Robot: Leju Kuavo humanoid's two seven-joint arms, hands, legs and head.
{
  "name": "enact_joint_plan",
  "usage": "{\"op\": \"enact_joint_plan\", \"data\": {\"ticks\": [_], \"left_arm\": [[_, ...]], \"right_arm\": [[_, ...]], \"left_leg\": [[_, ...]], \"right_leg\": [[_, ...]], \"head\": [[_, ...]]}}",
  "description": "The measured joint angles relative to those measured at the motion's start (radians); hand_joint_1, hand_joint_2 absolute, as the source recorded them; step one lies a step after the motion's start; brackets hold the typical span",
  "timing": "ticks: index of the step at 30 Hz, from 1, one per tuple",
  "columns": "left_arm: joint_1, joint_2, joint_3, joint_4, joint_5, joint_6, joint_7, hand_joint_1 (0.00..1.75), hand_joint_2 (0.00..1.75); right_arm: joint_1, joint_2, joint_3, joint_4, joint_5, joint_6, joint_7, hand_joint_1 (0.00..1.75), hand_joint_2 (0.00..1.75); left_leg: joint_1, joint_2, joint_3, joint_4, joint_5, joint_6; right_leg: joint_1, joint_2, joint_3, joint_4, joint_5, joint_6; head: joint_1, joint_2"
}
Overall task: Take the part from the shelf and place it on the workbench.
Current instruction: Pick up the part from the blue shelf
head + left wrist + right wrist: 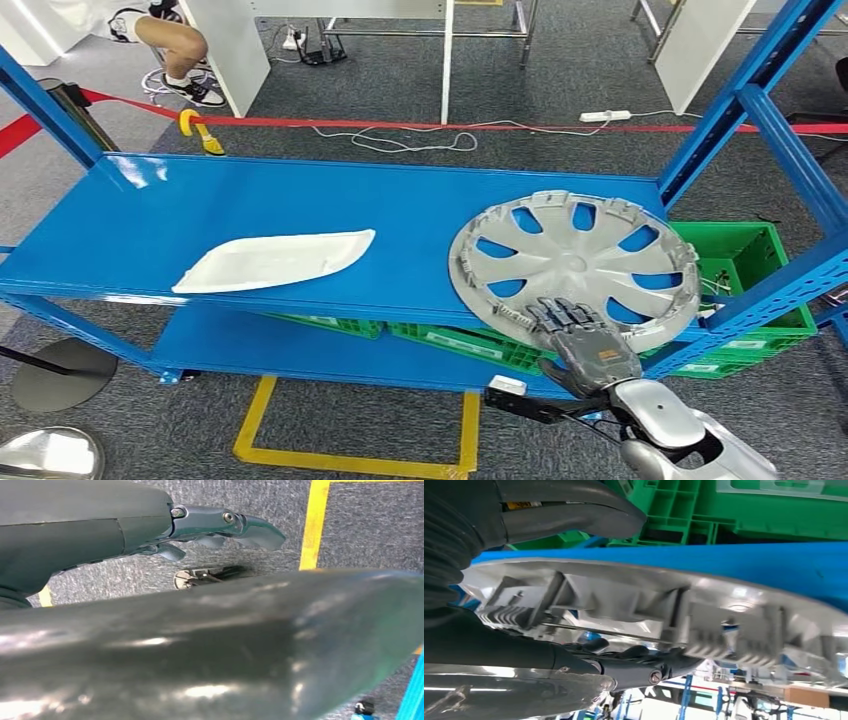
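My right hand (pixel 583 343) is open around the near rim of the wheel cover (pixel 575 262), thumb under, fingers on top, on the blue shelf (pixel 300 205). Next I must lift it free. My left hand (pixel 220 527) hangs empty, fingers apart.

green crates (pixel 745 262) under shelf

The head view looks down onto the blue shelf (pixel 300 215) from above. The right wrist view sits close against the same shelf's front edge (pixel 734 562). The left wrist view faces the carpet (pixel 360 525).
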Motion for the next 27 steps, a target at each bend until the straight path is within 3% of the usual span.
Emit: {"op": "enact_joint_plan", "data": {"ticks": [18,22,27], "left_arm": [[0.007,0.026,0.006,-0.062,0.0,0.038,-0.009,0.0,0.0],[0.007,0.03,0.006,-0.073,0.0,0.044,-0.009,0.0,0.0],[0.007,0.034,0.006,-0.082,0.0,0.046,-0.009,0.0,0.0]], "right_arm": [[0.073,-0.032,-0.065,-0.049,-0.006,-0.009,0.006,0.0,1.75],[0.075,-0.032,-0.075,-0.049,-0.002,-0.021,0.008,1.7,1.75],[0.066,-0.029,-0.079,-0.038,0.017,-0.033,0.0,1.75,1.75]], "left_leg": [[0.0,0.0,0.0,0.0,0.0,0.0],[0.0,0.0,0.0,0.0,0.0,0.0],[0.0,0.0,0.0,0.0,0.0,0.0]], "right_leg": [[0.0,0.0,-0.001,0.0,0.0,0.0],[0.0,0.0,0.0,0.0,0.0,0.0],[0.0,0.0,0.0,0.0,0.0,0.0]], "head": [[0.0,0.0],[0.0,0.0],[0.0,0.0]]}}
